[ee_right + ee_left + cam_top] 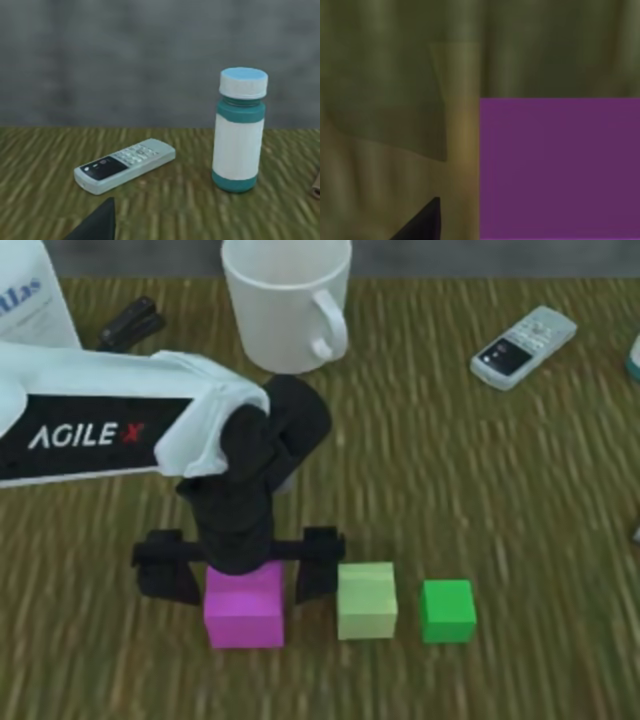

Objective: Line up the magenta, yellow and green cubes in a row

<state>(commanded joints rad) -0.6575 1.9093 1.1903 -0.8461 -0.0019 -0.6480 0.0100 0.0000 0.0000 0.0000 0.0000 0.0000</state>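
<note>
- my left gripper (pixel 240 575) hangs over the magenta cube (pixel 244 605), its jaws spread wide, one finger on either side of the cube's far half and neither pressing it as far as i can tell.
- the three cubes already sit in a row near the front edge of the surface (pixel 480 490): magenta at left, yellow cube (pixel 367 600) just beside it, green cube (pixel 447 610) a little further right.
- my worry: the right-hand finger stands in the narrow gap between magenta and yellow, so any sideways drift as i lift could nudge the yellow cube out of line.
- a lift that isn't straight up could also drag the magenta cube (it fills much of the left wrist view, so the camera is very close).
- the right gripper is not in the top view; only a dark tip shows in its wrist view, so i can't tell its jaw state.
- the surface is a streaked olive-brown mat; behind it, a plain grey wall.
- well clear of the row: a white mug (pixel 288 302), a remote (pixel 524 346), a stapler (pixel 130 322), and a teal bottle (pixel 239 130).
</note>
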